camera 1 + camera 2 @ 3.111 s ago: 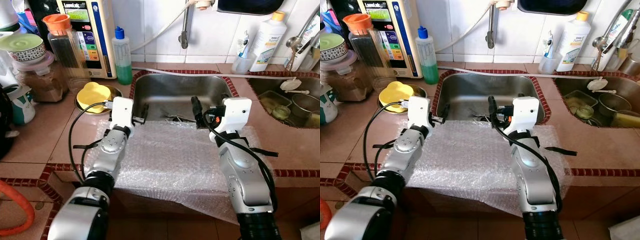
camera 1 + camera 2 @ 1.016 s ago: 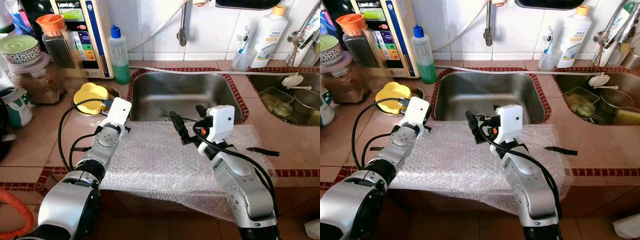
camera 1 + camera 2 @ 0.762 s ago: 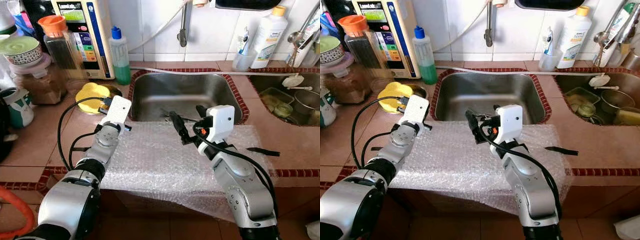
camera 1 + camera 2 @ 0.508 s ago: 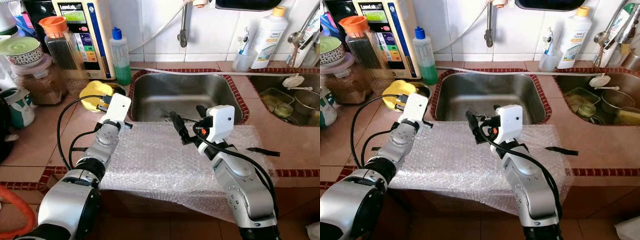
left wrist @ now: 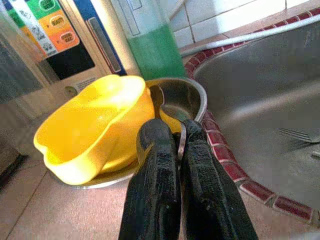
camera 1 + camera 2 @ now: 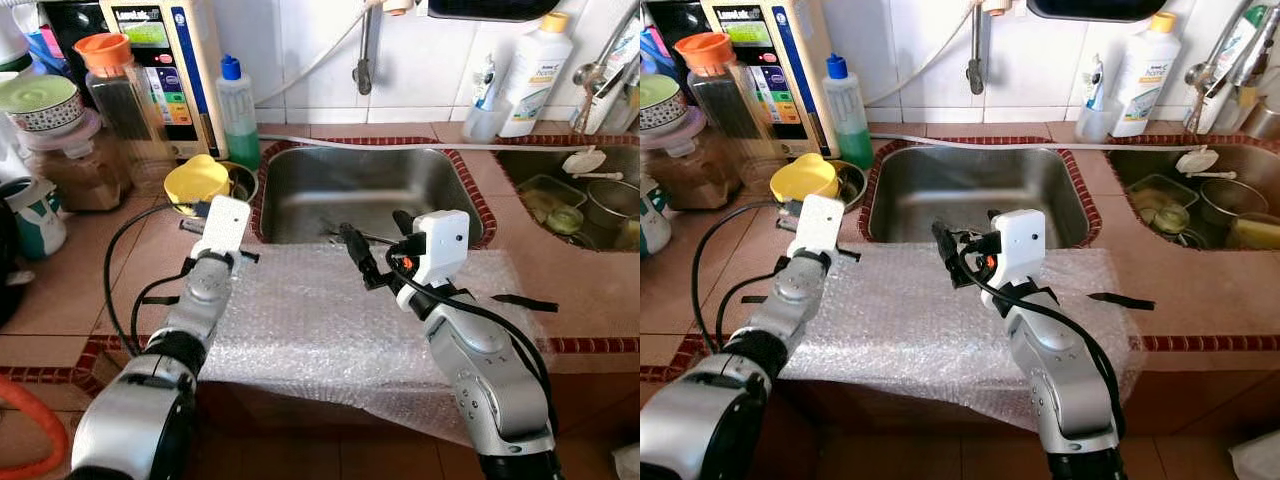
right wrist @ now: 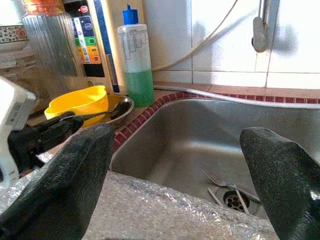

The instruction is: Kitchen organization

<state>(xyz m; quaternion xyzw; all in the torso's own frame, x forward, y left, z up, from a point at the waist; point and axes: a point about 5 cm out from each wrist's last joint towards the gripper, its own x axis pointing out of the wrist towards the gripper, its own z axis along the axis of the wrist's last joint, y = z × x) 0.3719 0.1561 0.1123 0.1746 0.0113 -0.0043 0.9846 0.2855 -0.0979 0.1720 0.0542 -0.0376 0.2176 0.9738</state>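
A yellow bowl [image 6: 200, 178] leans tilted on the rim of a small steel bowl [image 6: 243, 180], on the counter left of the sink [image 6: 370, 185]. A metal spoon [image 5: 156, 100] reaches into the steel bowl under the yellow one. My left gripper [image 6: 192, 214] is shut on the spoon's thin handle, as the left wrist view shows [image 5: 177, 131]. My right gripper [image 6: 372, 232] hangs open over the sink's front edge and holds nothing. A fork [image 7: 215, 177] lies by the sink drain.
Bubble wrap [image 6: 300, 310] covers the counter in front of the sink. A green soap bottle [image 6: 238, 110], a water purifier [image 6: 165, 60] and jars [image 6: 70, 140] crowd the back left. A black strip [image 6: 525, 300] lies at the right. A second sink [image 6: 590, 200] holds dishes.
My left gripper has shifted left with the spoon handle. The yellow bowl has tipped up off the steel bowl, baring the steel bowl's inside. The right arm has moved a little.
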